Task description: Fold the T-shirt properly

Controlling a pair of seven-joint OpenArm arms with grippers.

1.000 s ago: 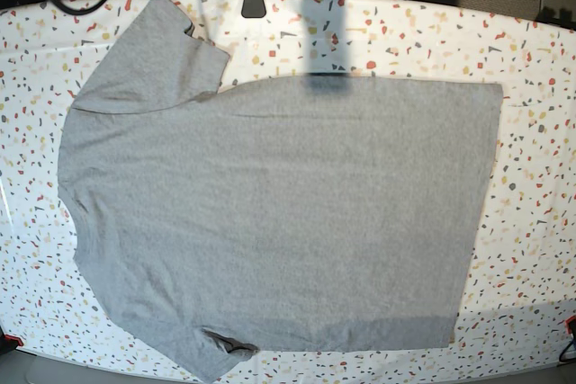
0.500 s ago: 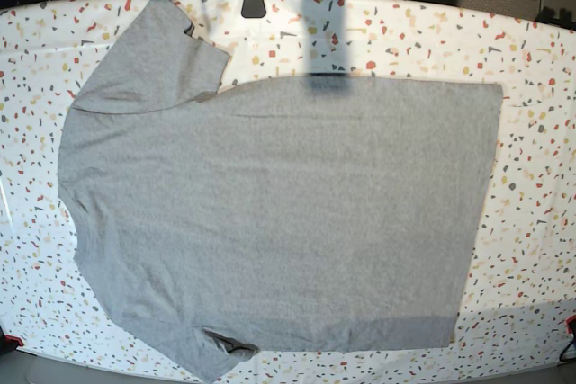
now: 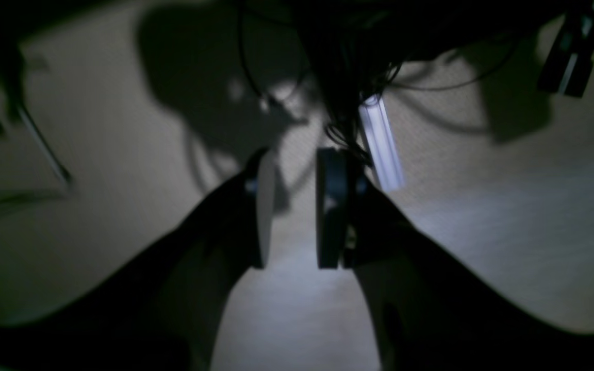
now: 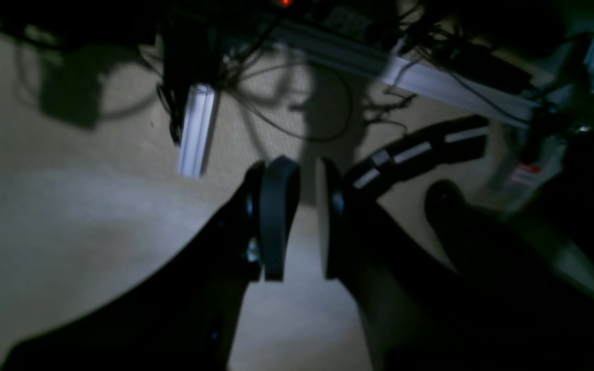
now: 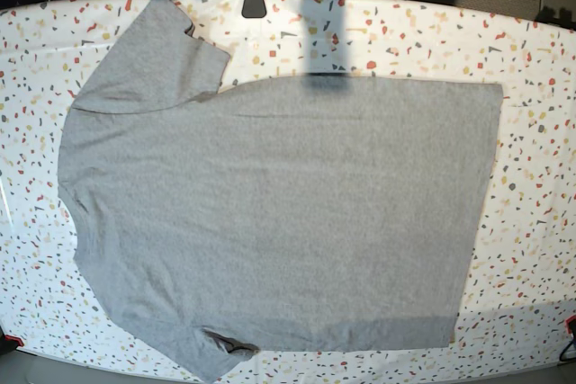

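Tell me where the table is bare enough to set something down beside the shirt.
Bare table runs as a strip between the T-shirt hem and the right edge, and as a band along the far edge right of the upper sleeve. The left and near margins are thin slivers; the shirt covers the middle.

Left gripper (image 3: 293, 208) with dark jaws parted and nothing between them, above a dim beige floor (image 3: 508, 247), pale metal rail (image 3: 381, 144) just beyond its right jaw, tangled black cables (image 3: 343, 67) above the rail
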